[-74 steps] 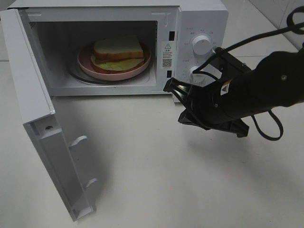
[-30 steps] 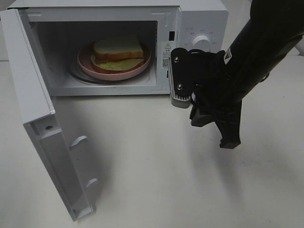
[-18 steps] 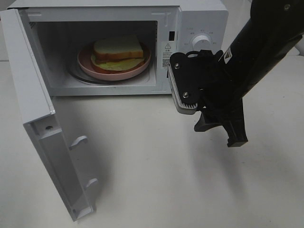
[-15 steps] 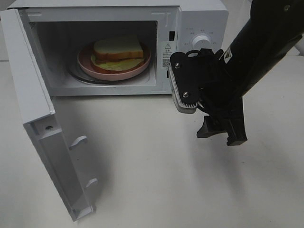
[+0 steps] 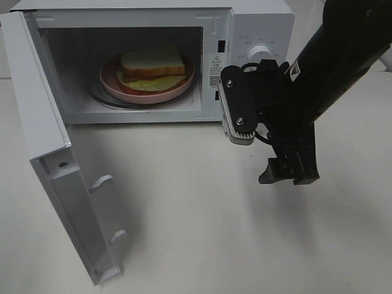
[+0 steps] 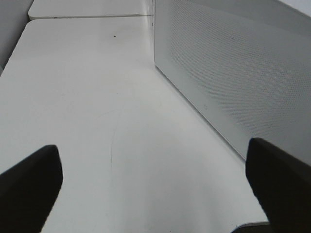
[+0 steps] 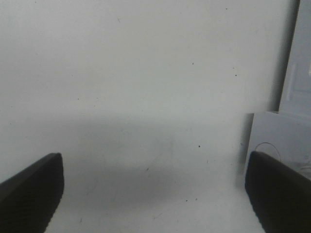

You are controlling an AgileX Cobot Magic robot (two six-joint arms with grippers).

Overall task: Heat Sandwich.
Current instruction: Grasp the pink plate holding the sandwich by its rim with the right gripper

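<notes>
- Sandwich [image 5: 152,61] sits inside microwave [image 5: 269,24] at counter's rear edge; door [image 5: 46,122] stands open.
- My right claw [image 5: 263,156]: spread, empty.
- Next, I judge: reach in toward sandwich plate.

Matte white tabletop [image 5: 196,239] w/ soft shadows, diffuse light, few dark specks
</notes>
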